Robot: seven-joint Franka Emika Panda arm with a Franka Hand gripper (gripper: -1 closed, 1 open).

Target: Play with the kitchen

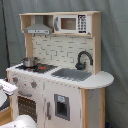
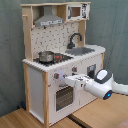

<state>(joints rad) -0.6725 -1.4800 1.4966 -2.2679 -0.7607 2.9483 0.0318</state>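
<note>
The kitchen (image 1: 92, 107) (image 2: 35, 85) is a white and light-wood toy set that shows in both exterior views. It has a black faucet (image 1: 83, 58) (image 2: 75, 38) over a grey sink (image 1: 72, 74) (image 2: 82, 50). A small metal pot (image 1: 30, 61) (image 2: 46, 56) stands on the stove, under a range hood (image 1: 39, 27) (image 2: 50, 20). My gripper (image 2: 67, 79) (image 1: 7, 86) is at the kitchen's front, just below the knobs and above the oven door (image 2: 64, 97) (image 1: 27, 106). Whether it touches the front panel does not show.
A toy microwave (image 1: 70, 23) (image 2: 75, 11) sits in the top shelf. The kitchen stands on a wooden floor surface (image 2: 100, 116) before a grey curtain (image 1: 117, 45). My white arm (image 2: 105, 85) reaches in from the second exterior view's right.
</note>
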